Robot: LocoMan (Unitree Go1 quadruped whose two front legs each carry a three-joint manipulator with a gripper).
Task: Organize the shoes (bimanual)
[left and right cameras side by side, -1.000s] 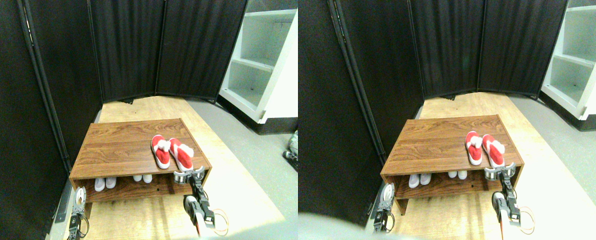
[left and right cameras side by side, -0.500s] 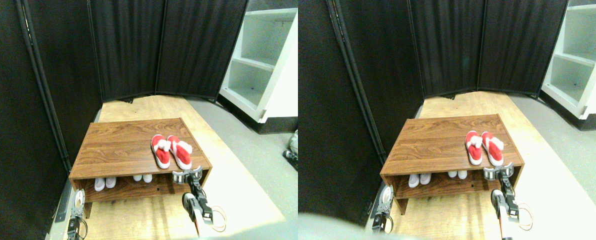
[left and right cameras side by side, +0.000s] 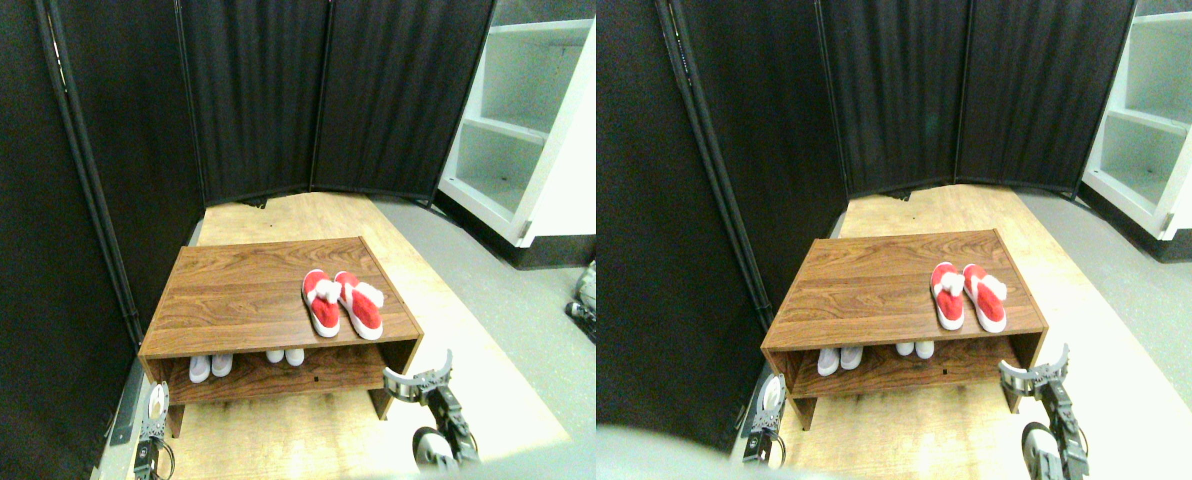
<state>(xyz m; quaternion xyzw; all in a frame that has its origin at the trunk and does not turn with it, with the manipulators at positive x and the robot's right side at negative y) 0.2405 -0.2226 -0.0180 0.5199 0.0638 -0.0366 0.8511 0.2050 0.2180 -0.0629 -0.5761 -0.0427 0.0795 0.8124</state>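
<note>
A pair of red shoes (left and right cameras side by side: pixel 341 302) with white trim lies side by side on the right part of the top of the wooden shoe rack (left and right cameras side by side: pixel 246 290). On the lower shelf, the toes of two pale shoe pairs (left and right cameras side by side: pixel 210 366) (left and right cameras side by side: pixel 285 355) show. My right gripper (left and right cameras side by side: pixel 417 380) hangs open in front of the rack's right corner, below and clear of the red shoes, holding nothing. My left gripper (left and right cameras side by side: pixel 156 405) is low at the rack's left front leg; its jaws are too small to read.
A black folding screen (left and right cameras side by side: pixel 256 100) closes the back and left. A white shelving unit (left and right cameras side by side: pixel 526 130) stands at the right rear. Wooden flooring and grey carpet (left and right cameras side by side: pixel 516 320) lie to the right of the rack.
My right gripper has moved away from the right red shoe, pulled back from the rack's top edge and dropped lower right. The right shoe now lies straighter beside its mate. The left arm sank slightly.
</note>
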